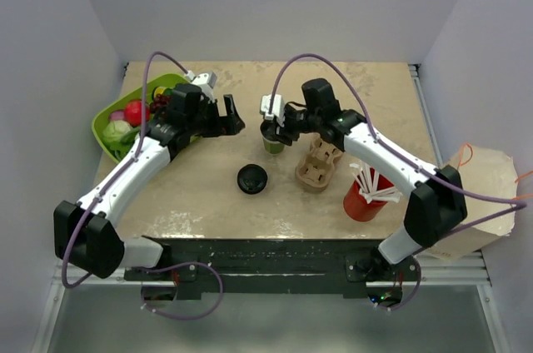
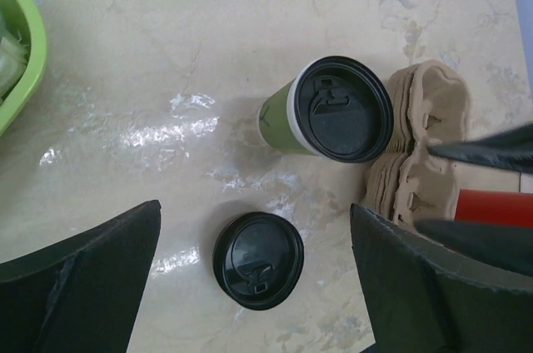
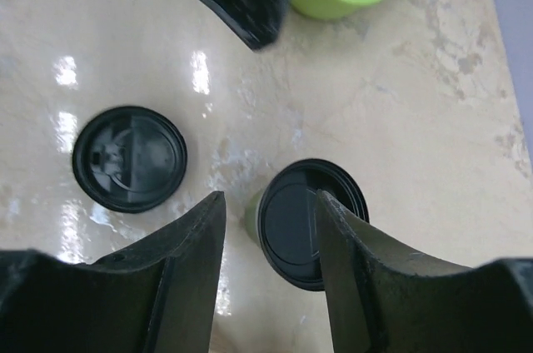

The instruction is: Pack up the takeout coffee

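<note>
Where the coffee stands: green takeout coffee (image 2: 333, 111), black lid on, upright mid-table, just left of the cardboard cup carrier (image 2: 425, 145).
Right gripper (image 3: 268, 203): above the cup, jaws apart, holding nothing.
Left gripper (image 1: 233, 120): wide open, left of the cup.
Nearby: loose black lid (image 2: 258, 260) near-left; red cup with straws (image 1: 362, 199) right; green tray of toy food (image 1: 108, 120) far left.
</note>
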Action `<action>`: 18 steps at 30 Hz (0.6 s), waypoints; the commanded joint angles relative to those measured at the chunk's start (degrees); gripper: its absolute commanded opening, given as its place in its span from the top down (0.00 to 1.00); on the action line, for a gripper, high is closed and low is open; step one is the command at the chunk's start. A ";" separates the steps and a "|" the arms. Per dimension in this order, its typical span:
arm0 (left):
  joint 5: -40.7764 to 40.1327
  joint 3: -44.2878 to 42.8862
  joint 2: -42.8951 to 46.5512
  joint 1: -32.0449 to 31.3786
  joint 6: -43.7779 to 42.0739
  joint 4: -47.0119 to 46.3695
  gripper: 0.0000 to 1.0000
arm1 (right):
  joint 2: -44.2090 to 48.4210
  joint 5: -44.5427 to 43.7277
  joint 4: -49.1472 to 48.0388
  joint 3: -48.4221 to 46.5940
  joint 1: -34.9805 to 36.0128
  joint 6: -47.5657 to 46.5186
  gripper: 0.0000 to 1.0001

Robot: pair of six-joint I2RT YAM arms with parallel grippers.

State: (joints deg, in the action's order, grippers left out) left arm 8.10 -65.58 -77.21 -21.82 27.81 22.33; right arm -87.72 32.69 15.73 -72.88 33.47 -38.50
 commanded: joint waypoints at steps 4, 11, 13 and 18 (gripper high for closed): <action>-3.79 3.44 7.59 0.12 -1.44 3.51 0.00 | -8.69 -3.68 14.32 -9.37 0.01 -14.13 0.53; -4.67 4.23 9.18 0.12 -1.97 5.09 0.00 | -11.59 -6.75 15.48 -11.49 0.01 -13.27 0.54; -4.76 3.88 9.18 0.12 -2.24 5.18 0.00 | -12.03 -7.02 15.56 -11.76 0.10 -13.18 0.54; -4.93 2.74 8.83 0.12 -2.85 5.71 0.00 | -13.26 -6.85 15.91 -12.63 0.10 -12.82 0.59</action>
State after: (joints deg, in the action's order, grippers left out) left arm 3.99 -61.84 -68.97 -21.80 26.79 28.18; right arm -100.16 26.28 30.46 -82.65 33.34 -50.61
